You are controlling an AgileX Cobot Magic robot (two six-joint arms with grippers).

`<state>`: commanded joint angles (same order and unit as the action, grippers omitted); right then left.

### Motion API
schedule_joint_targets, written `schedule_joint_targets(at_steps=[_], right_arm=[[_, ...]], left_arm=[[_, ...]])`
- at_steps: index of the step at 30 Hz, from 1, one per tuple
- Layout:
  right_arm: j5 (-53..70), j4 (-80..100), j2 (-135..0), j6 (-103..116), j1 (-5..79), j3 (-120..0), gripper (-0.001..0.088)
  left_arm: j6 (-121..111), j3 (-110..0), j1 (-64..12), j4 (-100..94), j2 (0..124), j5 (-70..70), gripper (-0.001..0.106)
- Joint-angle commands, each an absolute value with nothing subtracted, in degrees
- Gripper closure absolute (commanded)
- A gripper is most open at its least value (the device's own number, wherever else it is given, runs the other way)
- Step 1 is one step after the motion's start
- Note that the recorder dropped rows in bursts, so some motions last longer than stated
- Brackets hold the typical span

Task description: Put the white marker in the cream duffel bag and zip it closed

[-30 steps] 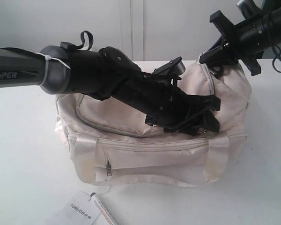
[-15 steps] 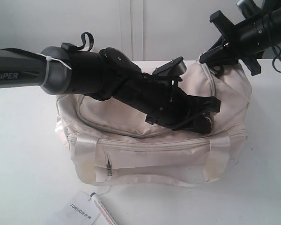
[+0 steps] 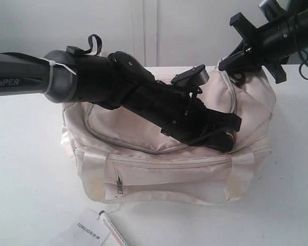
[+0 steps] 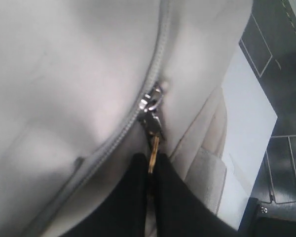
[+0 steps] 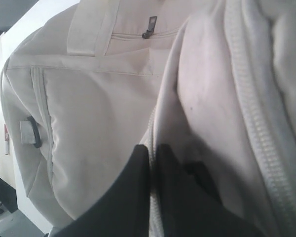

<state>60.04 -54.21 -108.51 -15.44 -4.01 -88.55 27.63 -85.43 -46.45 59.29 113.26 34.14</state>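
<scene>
Two claws grip the bag [image 3: 169,174], which sits in the middle of the worktop [image 3: 25,169]. We see the left claw [image 4: 151,160] clenched on the gold pull [image 4: 154,148] of the top zip, with the thin tab pinched between its black fingers. The right claw [image 5: 152,148] is clenched too, nipping a fold of cream fabric beside the zip at the bag's end. The marker [image 3: 113,231] lies outside the bag at the worktop's near edge in the exterior view, just beside a paper tag [image 3: 87,228] and well apart from both claws.
</scene>
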Motion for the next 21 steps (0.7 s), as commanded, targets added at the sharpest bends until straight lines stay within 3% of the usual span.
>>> schedule_joint_targets(at_steps=[21], right_arm=[[60.0, -54.2, -108.5, -16.5, -4.0, -88.6, 0.0868]], left_arm=[[31.8, -85.4, -46.4, 44.4, 109.3, 43.2, 0.105]])
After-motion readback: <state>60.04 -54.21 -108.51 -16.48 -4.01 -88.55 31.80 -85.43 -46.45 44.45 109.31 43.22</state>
